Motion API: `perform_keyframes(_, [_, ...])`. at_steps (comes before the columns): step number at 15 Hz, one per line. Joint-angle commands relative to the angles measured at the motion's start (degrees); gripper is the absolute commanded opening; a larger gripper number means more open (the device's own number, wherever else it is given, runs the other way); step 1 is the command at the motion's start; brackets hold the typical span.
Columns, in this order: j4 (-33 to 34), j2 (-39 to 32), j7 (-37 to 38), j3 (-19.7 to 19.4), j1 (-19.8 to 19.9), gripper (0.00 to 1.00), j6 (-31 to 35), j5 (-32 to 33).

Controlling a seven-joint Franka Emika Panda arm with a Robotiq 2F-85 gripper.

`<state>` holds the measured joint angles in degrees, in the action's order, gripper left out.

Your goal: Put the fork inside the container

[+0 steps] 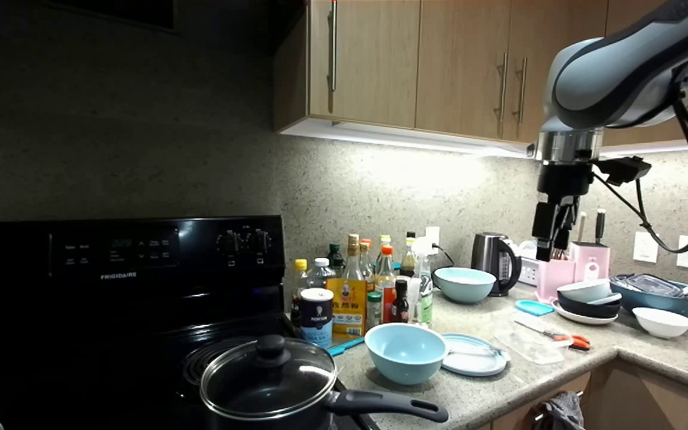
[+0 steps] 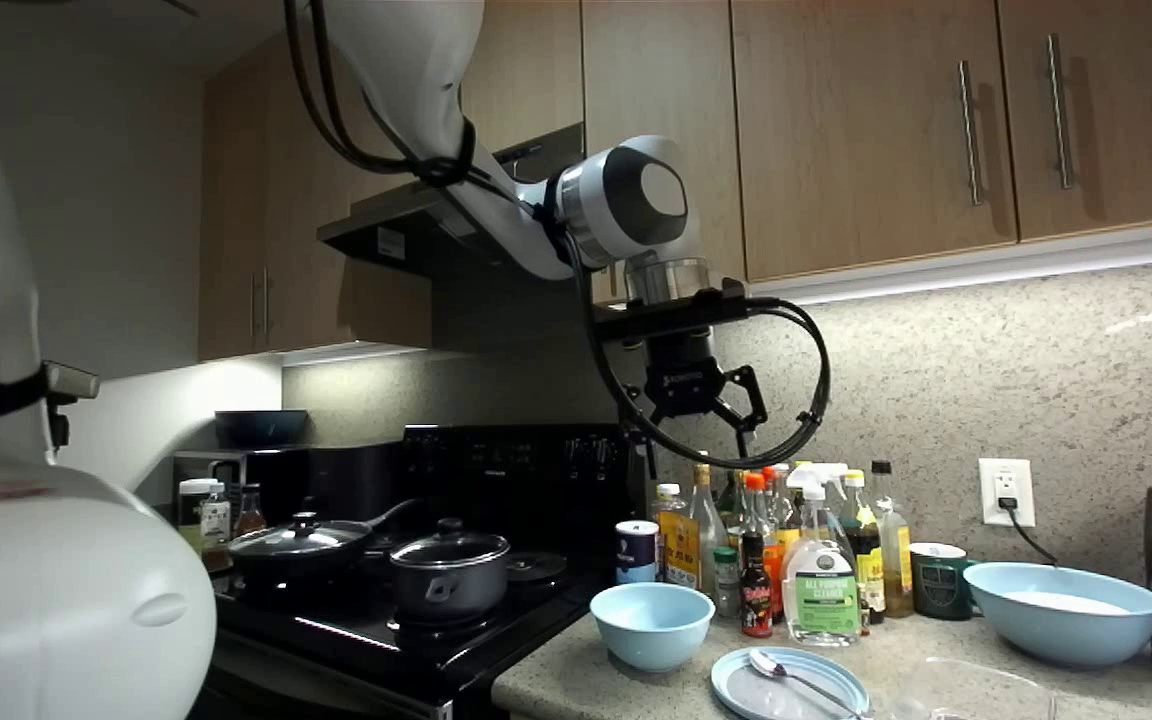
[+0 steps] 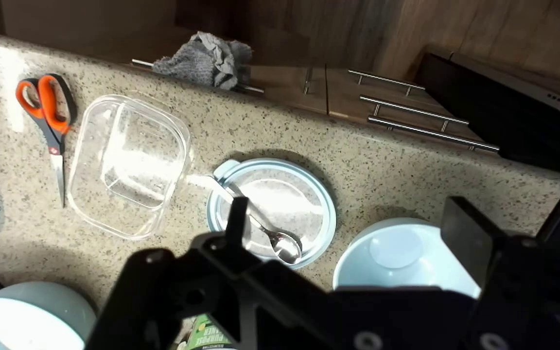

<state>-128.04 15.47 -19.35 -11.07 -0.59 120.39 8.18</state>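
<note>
My gripper (image 3: 348, 209) is open and empty, high above the counter; it also shows in both exterior views (image 1: 553, 239) (image 2: 696, 450). A silver spoon (image 3: 286, 245) lies across a round blue-rimmed lid (image 3: 327, 214) on the counter, partly behind my left-hand finger in the wrist view. The spoon (image 2: 768, 662) also shows in an exterior view. No fork can be made out. A clear rectangular container (image 3: 183, 146) sits beside the lid, near the spoon's handle end. A light blue bowl (image 3: 358, 257) stands on the lid's other side, partly hidden by my gripper.
Orange-handled scissors (image 3: 54, 116) lie beyond the clear container. Bottles and a spray cleaner (image 2: 821, 590) stand along the back wall. A second blue bowl (image 1: 464, 286) and a kettle (image 1: 487, 263) stand farther along. A lidded pot (image 1: 269, 388) sits on the stove. Cabinets hang above.
</note>
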Motion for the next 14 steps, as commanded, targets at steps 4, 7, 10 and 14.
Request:
perform_keyframes(4, [0.40,-0.26,-0.31,1.44,1.79,1.00,-0.10,-0.46])
perform_keyframes(7, [4.75,-6.43,-3.21,-0.19,1.91,1.00,-1.48,-3.50])
perform_keyframes(10, [9.12,-12.98,-6.03,-0.71,2.62,1.00,-2.96,-6.11])
perform_keyframes(14, [14.88,-21.56,-11.25,0.42,4.94,1.00,-1.69,-7.97])
